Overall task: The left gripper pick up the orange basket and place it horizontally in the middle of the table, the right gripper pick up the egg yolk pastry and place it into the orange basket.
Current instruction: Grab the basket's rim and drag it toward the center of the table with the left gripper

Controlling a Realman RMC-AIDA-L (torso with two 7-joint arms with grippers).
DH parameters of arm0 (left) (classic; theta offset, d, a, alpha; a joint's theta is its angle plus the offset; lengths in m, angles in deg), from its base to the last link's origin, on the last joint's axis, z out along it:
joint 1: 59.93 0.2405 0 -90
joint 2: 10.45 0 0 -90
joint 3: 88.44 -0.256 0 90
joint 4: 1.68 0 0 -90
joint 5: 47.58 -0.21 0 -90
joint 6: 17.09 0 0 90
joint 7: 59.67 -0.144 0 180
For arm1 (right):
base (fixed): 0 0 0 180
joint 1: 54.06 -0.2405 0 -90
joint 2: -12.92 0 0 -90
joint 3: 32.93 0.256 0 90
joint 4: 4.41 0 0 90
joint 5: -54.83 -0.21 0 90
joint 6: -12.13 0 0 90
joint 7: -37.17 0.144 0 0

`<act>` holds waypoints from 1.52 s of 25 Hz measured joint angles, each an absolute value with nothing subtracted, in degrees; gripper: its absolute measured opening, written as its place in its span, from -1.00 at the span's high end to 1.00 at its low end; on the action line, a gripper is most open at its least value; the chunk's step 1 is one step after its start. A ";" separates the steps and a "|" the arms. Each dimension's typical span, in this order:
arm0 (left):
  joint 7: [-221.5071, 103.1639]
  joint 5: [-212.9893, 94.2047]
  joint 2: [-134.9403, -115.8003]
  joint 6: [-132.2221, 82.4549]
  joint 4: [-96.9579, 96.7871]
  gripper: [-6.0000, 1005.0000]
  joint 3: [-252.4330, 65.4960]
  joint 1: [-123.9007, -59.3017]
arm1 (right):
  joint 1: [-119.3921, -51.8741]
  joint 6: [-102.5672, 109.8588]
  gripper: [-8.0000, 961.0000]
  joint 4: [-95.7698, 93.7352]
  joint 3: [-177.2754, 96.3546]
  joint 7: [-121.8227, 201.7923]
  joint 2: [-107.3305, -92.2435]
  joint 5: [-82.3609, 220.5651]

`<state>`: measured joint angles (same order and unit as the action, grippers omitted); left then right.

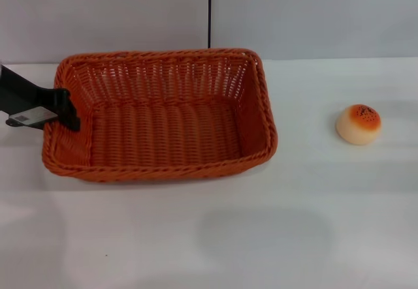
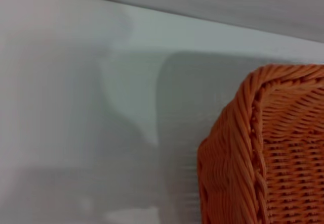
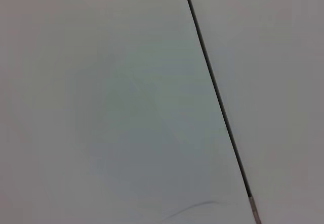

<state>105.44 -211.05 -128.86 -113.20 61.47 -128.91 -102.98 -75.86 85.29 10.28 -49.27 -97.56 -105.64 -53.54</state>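
The orange basket (image 1: 163, 170) lies lengthwise on the white table (image 1: 261, 237), a little left of centre, and it holds nothing. My left gripper (image 1: 68, 114) reaches in from the left edge, its black jaws straddling the basket's left rim and shut on it. One corner of the orange basket (image 2: 273, 148) fills the side of the left wrist view, with its shadow on the table beside it. The egg yolk pastry (image 1: 358, 124) sits alone on the table to the right of the basket, well apart from it. My right gripper is out of view.
A grey wall with a dark vertical seam (image 1: 209, 12) runs along the far side of the table. The right wrist view holds only a plain grey surface crossed by a dark seam (image 3: 217, 97). Bare tabletop lies in front of the basket and around the pastry.
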 joint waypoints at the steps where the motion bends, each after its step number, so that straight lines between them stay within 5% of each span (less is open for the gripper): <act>1: 105.43 -211.07 -128.80 -112.91 60.85 0.72 -129.17 -103.12 | -75.85 85.24 -0.20 10.41 -49.28 -97.57 -105.64 -53.54; 38: 100.25 -208.82 -128.47 -112.48 61.04 0.71 -144.92 -104.42 | -75.81 86.38 -0.20 10.55 -49.28 -97.13 -105.81 -53.53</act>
<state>100.25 -208.82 -128.47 -112.48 61.04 -144.92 -104.42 -75.81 86.38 10.55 -49.28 -97.13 -105.81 -53.53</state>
